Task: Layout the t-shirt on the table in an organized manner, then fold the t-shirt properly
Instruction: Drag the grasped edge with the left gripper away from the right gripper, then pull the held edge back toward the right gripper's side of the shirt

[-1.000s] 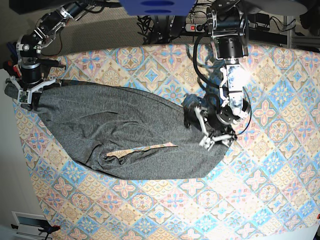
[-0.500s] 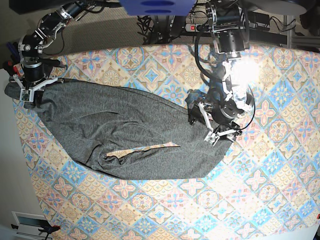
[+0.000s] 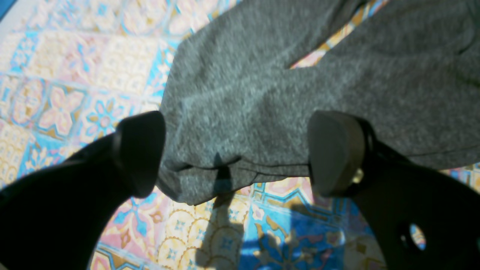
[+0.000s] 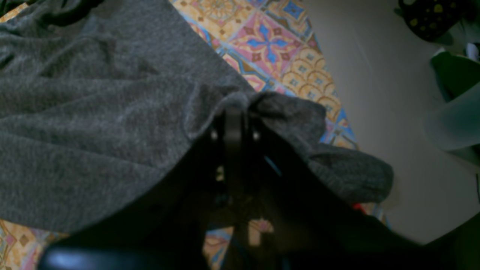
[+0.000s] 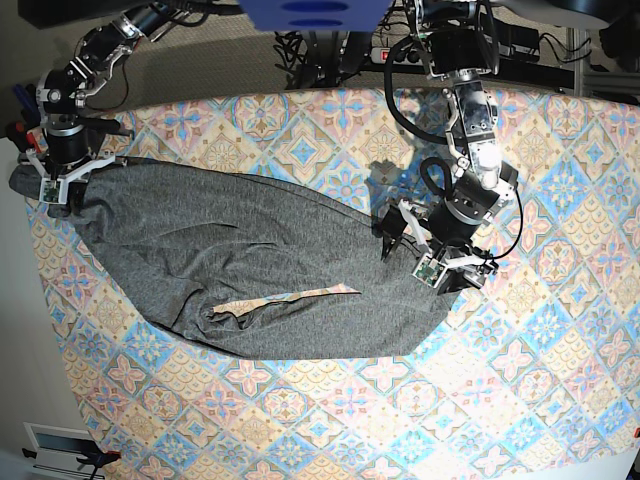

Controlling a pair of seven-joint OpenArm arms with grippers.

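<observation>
Heathered dark-grey t-shirt sprawls across the pastel diamond-tiled desk; left gripper spread wide, right gripper pinching the t-shirt's edge.

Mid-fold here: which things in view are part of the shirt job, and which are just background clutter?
Part of the job:
- t-shirt, stretched out but creased
- table under it
- right gripper, shut on the t-shirt's corner at the table edge
- left gripper, open above the opposite end

Just lying about:
- power strip and cables behind the table
</observation>
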